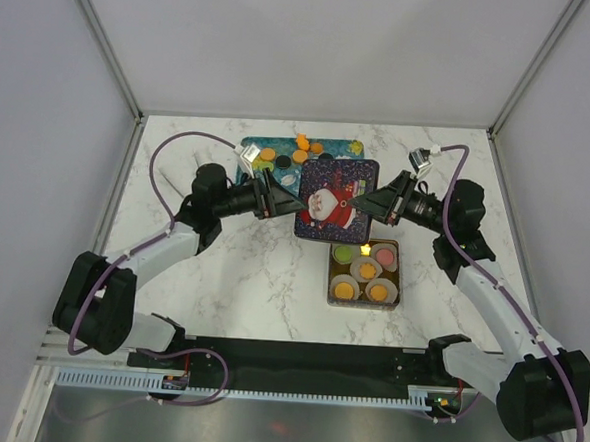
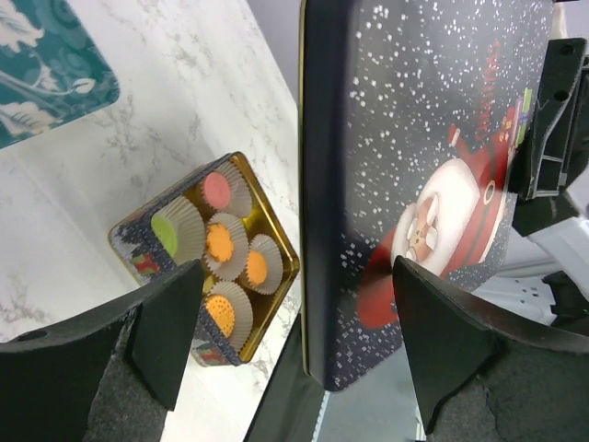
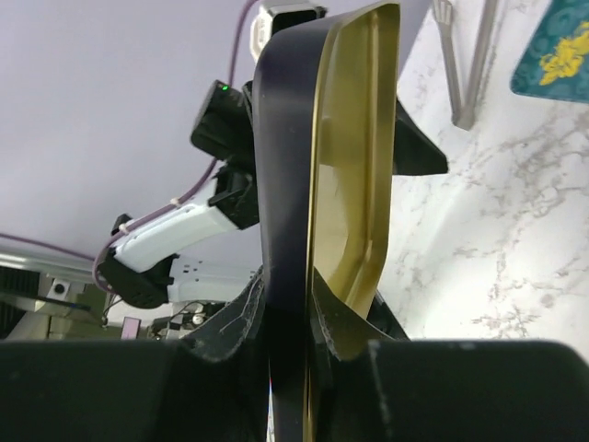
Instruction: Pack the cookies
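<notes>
Right gripper (image 1: 368, 201) is clamped on the edge of the Santa tin lid (image 1: 328, 205). In the right wrist view both its fingers (image 3: 230, 322) are pinched on the rim, with the dark printed face on one side and the gold inside on the other. The lid is up off the marble table (image 1: 233, 257).

Left gripper (image 1: 288, 198) is at the opposite edge of the same lid with its jaws wide apart. The two black fingers (image 2: 166, 331) straddle the rim, one on either side, and I can't tell if either one actually touches it.

The cookies (image 1: 344, 290) are in the open square tin (image 1: 331, 273), which sits just below the right gripper and a bit toward the arm bases. From the left wrist cam, the tin shows past the left finger, beyond the lid's edge. There are five, each in a white paper cup (image 2: 184, 230): three orange, one green, one pink.

There are more loose cookies (image 1: 268, 155), orange and dark ones, on the teal tray (image 1: 254, 146) on the far side of both grippers, behind the lid. Metal tongs (image 3: 460, 64) lie on the table by the left arm, near that tray.
</notes>
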You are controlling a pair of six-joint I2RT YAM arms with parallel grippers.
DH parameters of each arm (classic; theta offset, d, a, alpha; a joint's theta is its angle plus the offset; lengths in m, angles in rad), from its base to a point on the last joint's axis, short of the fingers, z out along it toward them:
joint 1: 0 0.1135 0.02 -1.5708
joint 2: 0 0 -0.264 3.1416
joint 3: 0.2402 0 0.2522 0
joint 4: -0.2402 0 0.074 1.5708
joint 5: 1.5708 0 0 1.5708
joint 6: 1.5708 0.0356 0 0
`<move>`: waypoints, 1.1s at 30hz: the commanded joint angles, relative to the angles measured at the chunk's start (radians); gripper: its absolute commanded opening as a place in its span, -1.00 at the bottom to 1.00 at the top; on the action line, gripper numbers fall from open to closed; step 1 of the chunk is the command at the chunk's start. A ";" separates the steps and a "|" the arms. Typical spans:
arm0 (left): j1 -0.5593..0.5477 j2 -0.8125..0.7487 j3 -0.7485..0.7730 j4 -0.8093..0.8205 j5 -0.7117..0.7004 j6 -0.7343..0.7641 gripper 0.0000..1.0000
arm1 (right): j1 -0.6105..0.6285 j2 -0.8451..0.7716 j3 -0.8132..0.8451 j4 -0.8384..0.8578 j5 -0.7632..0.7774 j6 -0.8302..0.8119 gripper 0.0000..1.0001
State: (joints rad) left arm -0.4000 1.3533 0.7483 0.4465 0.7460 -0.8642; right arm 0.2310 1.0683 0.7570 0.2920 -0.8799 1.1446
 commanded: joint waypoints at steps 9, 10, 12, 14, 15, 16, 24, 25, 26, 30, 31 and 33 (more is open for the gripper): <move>-0.017 0.122 -0.010 0.518 0.157 -0.290 0.66 | -0.005 -0.010 -0.073 0.262 -0.082 0.145 -0.91; -0.025 0.142 -0.012 0.575 0.165 -0.309 0.61 | -0.007 -0.004 -0.071 0.268 -0.083 0.147 -0.89; -0.034 0.153 -0.015 0.604 0.176 -0.346 0.44 | -0.007 0.004 -0.067 0.263 -0.083 0.135 -0.89; -0.043 0.159 -0.018 0.616 0.184 -0.360 0.24 | -0.007 0.016 -0.062 0.259 -0.083 0.133 -0.88; -0.046 0.159 -0.020 0.618 0.187 -0.364 0.18 | -0.007 0.021 -0.061 0.260 -0.083 0.135 -0.88; -0.052 0.159 -0.023 0.621 0.190 -0.368 0.12 | -0.007 0.030 -0.059 0.262 -0.085 0.127 -0.86; -0.063 0.156 -0.043 0.610 0.197 -0.389 -0.82 | -0.009 0.039 -0.007 -0.032 -0.030 -0.090 -0.58; -0.065 0.158 -0.043 0.609 0.197 -0.391 -0.89 | -0.009 0.036 0.005 -0.084 -0.010 -0.130 -0.43; -0.066 0.161 -0.043 0.609 0.197 -0.394 -0.95 | -0.009 0.035 0.022 -0.130 0.007 -0.196 -0.33; -0.074 0.181 -0.062 0.620 0.178 -0.406 -0.95 | -0.013 0.036 0.034 -0.290 0.079 -0.311 0.06; -0.076 0.184 -0.069 0.627 0.164 -0.412 -0.95 | -0.016 0.032 0.044 -0.342 0.131 -0.350 0.28; -0.076 0.188 -0.082 0.639 0.153 -0.432 -0.95 | -0.030 0.021 0.050 -0.423 0.168 -0.417 0.44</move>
State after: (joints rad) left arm -0.4683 1.5249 0.6888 1.0428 0.9165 -1.2720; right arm 0.2134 1.1084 0.7555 0.0441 -0.8177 0.9012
